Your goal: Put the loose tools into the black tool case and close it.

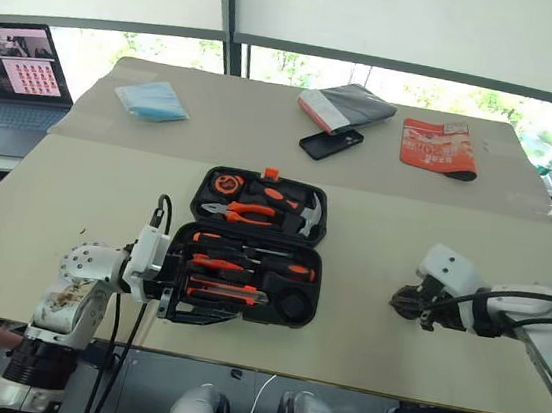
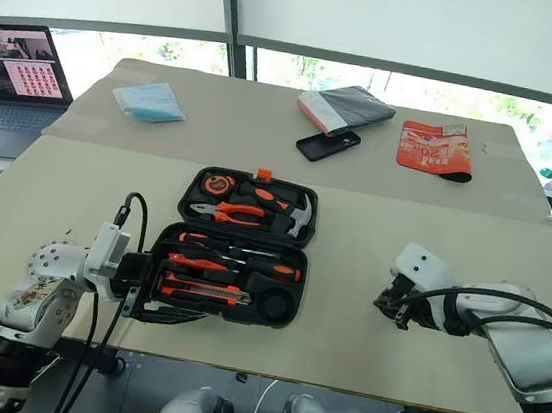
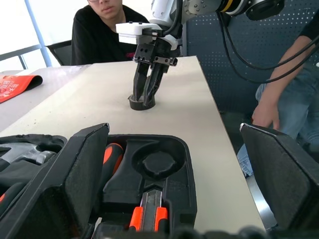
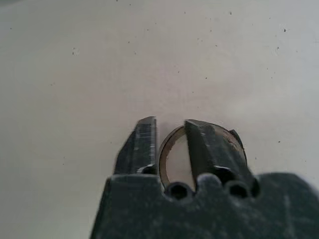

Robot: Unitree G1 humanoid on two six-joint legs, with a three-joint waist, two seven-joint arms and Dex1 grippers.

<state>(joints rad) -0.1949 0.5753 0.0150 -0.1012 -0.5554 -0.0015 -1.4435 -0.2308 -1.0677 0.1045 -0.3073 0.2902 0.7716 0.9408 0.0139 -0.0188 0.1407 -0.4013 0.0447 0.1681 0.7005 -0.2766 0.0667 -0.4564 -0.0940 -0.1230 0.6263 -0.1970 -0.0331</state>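
The black tool case lies open in the middle of the table. An orange-and-black utility knife and screwdrivers sit in the slots of its near half, beside an empty round slot. My left gripper is open at the case's near left edge, its fingers wide apart on either side of that half. To the right of the case a small dark roll of tape rests on the table. My right gripper is partly open around its wall, with one finger inside the ring.
Pliers, a hammer and a tape measure fill the case's far half. At the far side lie a black phone, a grey pouch, a red packet and a blue pack. A laptop stands left. People sit by the table.
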